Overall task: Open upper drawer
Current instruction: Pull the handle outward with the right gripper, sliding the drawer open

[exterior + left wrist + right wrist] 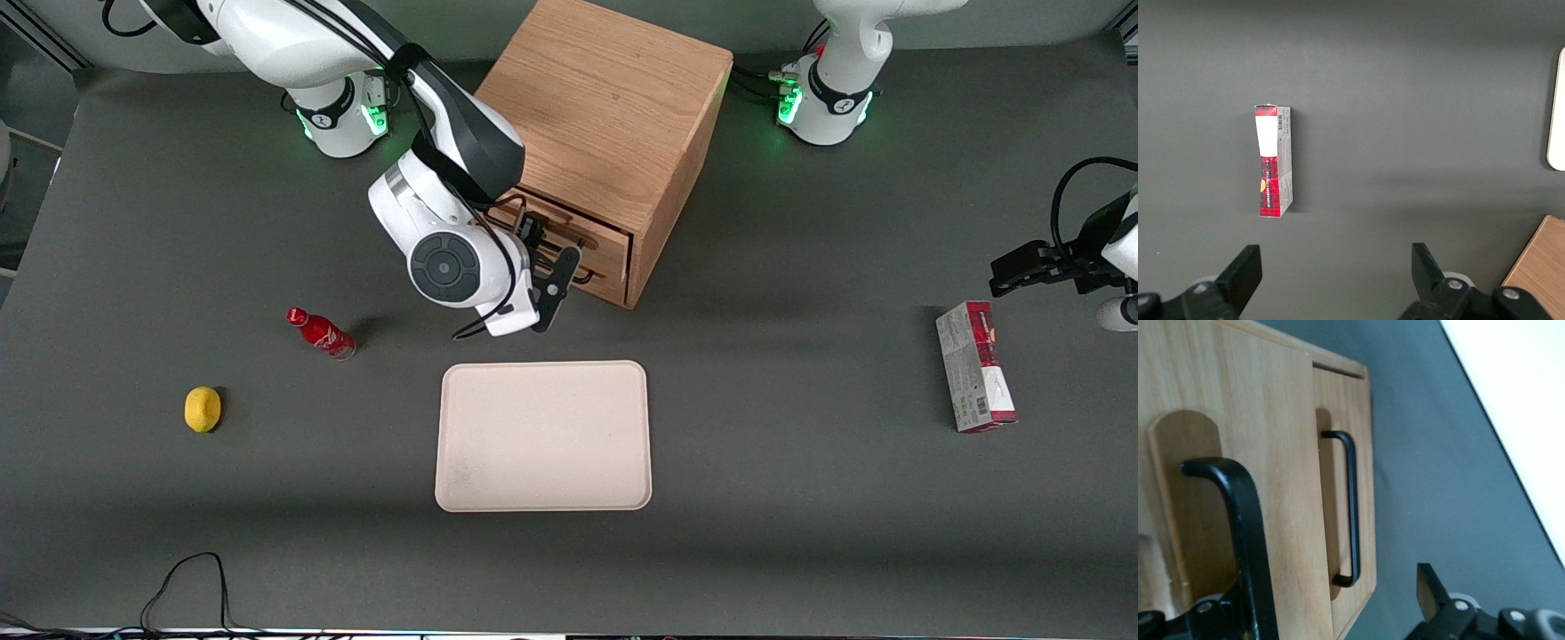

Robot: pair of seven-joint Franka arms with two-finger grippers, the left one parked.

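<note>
While the arm hides its front, the pincer (544, 267) (open) straddles the upper drawer's (1238, 453) handle (1238, 520).

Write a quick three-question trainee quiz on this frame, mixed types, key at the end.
1. True or false: the gripper is shut on the lower drawer's handle.
2. The cream tray lies: A) on top of the cabinet; B) on the table, nearer the front camera than the cabinet; C) inside a drawer.
3. Which item lies toward the parked arm's end of the table?

Key:
1. False. The gripper is open, at the upper drawer's handle.
2. B.
3. The red carton.
</note>
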